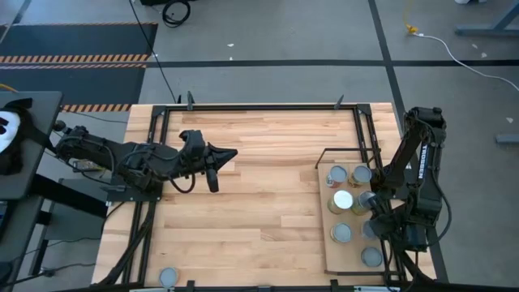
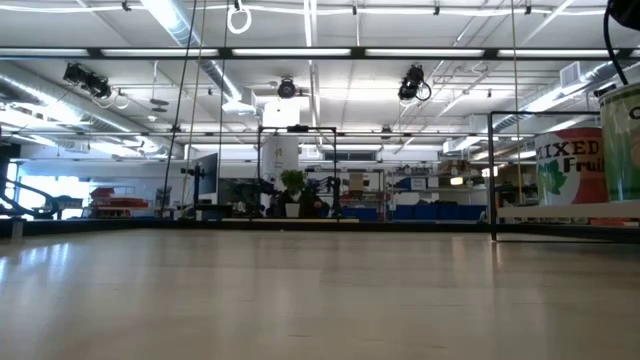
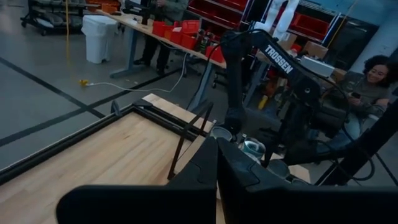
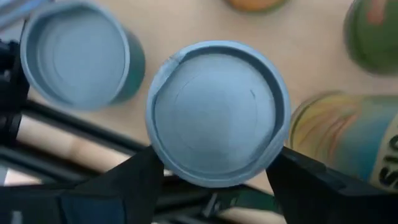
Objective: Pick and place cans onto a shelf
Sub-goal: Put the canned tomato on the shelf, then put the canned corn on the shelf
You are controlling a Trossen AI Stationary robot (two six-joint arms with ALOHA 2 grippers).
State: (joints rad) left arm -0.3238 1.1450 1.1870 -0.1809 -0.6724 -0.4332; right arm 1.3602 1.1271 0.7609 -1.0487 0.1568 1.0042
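Right gripper (image 4: 214, 171), frame centre, hovers open at the top of a rigid, slick silvery-topped cylindrical tin (image 4: 217, 112) (likely full, heavy); left gripper (image 3: 217, 180) closed, empty.

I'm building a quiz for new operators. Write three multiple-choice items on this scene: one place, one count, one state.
1. Where does the lone silver-topped tin can stand?
A) at the planked wooden table's edge, on the left arm's side
B) on the floor
C) at mid-table

2. How many white-topped cans stand on the pale wooden shelf board?
A) none
B) one
C) three

3. What is the right gripper doing?
A) hanging open, empty
B) gripping a grey-topped round tin
C) lying on bare wood

Answers:
1 A: it sits alone at that edge, apart from the shelf.
2 B: only one white top shows among the grey ones.
3 A: its fingers are apart, holding nothing. The left gripper waits shut over the table.
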